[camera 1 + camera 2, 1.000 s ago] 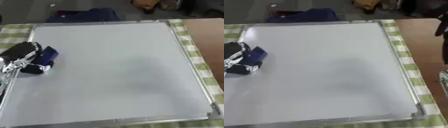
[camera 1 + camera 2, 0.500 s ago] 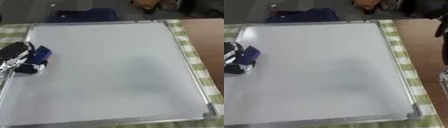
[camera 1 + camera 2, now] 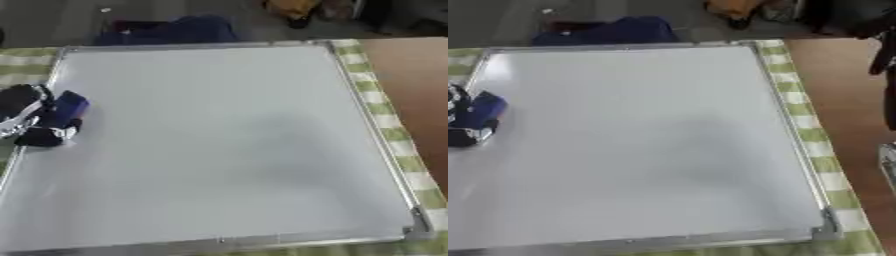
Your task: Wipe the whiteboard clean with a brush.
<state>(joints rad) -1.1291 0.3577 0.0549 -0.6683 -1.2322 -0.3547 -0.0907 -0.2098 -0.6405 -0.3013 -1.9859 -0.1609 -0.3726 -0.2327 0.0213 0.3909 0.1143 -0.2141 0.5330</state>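
Observation:
A large whiteboard (image 3: 227,140) with a silver frame lies flat on a green checked cloth and fills most of both eye views. Its surface looks blank, with only a faint grey shade near the middle. At the board's left edge my left hand (image 3: 26,117) is curled round a blue brush (image 3: 66,107), which rests on the board. My right arm (image 3: 885,75) shows only as a dark shape at the right edge of the right eye view; its hand is partly visible.
The green checked cloth (image 3: 381,107) borders the board on the right. Bare brown table (image 3: 416,75) lies beyond it. Dark blue fabric (image 3: 166,31) sits past the board's far edge.
My left hand and the blue brush have slid left along the board toward its left edge. The right arm has stayed where it was.

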